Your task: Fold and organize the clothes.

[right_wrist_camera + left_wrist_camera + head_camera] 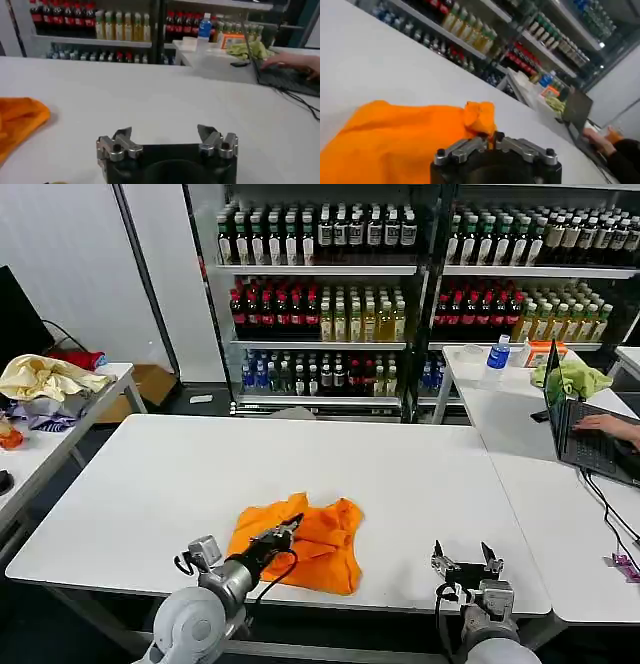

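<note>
The clothes are one bright orange T-shirt (310,544), crumpled in a heap near the front edge of the white table (180,474). My left gripper (287,530) rests on the heap's left side, shut on a raised fold of the orange fabric (479,116); in the left wrist view the fold bunches up right at the closed fingertips. My right gripper (467,560) hovers at the table's front edge, right of the shirt, open with nothing between its fingers (122,134). The right wrist view catches one corner of the shirt (20,122) well apart from that gripper.
A side table to the left holds a pale yellow cloth heap (45,376). On the right tables a person's hand types on a laptop (590,439), beside a lime-green cloth (572,377) and a bottle (498,352). Drink shelves (320,294) line the back.
</note>
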`<action>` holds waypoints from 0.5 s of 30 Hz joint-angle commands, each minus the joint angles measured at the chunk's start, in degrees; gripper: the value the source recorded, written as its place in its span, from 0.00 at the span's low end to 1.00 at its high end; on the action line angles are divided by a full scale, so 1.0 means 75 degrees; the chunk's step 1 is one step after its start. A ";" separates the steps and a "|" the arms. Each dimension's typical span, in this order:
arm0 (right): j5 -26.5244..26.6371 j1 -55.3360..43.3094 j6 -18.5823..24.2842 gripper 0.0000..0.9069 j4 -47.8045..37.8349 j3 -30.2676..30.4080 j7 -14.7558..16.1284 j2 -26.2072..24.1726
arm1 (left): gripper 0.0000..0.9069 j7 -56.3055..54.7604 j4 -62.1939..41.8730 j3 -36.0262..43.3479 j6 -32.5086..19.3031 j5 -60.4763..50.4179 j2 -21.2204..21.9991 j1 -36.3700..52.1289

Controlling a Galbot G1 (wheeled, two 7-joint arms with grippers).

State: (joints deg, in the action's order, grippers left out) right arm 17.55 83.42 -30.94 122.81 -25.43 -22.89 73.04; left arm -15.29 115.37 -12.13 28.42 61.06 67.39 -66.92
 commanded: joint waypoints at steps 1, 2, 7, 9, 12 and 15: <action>0.0001 -0.0010 -0.0023 1.00 0.0029 0.0050 -0.0011 0.0024 | 1.00 0.0112 -0.0017 0.0439 0.0148 -0.0213 0.0117 0.0120; 0.0007 -0.0006 -0.0021 1.00 0.0025 0.0057 -0.0012 0.0028 | 1.00 0.0113 -0.0005 0.0454 0.0144 -0.0212 0.0115 0.0134; 0.0058 0.0015 -0.0038 1.00 0.0072 0.0081 -0.0003 0.0062 | 1.00 0.0138 0.0107 0.0348 0.0122 -0.0148 0.0078 0.0122; 0.0070 0.0008 -0.0046 1.00 0.0076 0.0092 0.0005 0.0061 | 1.00 0.0149 0.0206 0.0140 0.0137 -0.0129 0.0013 0.0072; 0.0089 -0.0034 -0.0045 1.00 0.0081 0.0092 0.0021 0.0054 | 1.00 0.0166 0.0276 -0.0302 0.0140 -0.0265 -0.0258 -0.0119; 0.0099 -0.0069 -0.0045 1.00 0.0068 0.0100 0.0027 0.0051 | 1.00 0.0216 0.0144 -0.0886 0.0069 -0.0459 -0.0601 -0.0319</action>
State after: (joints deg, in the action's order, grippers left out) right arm 18.17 83.21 -31.27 123.34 -24.77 -22.78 73.45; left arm -14.10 116.80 -12.04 29.10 59.92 66.43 -67.20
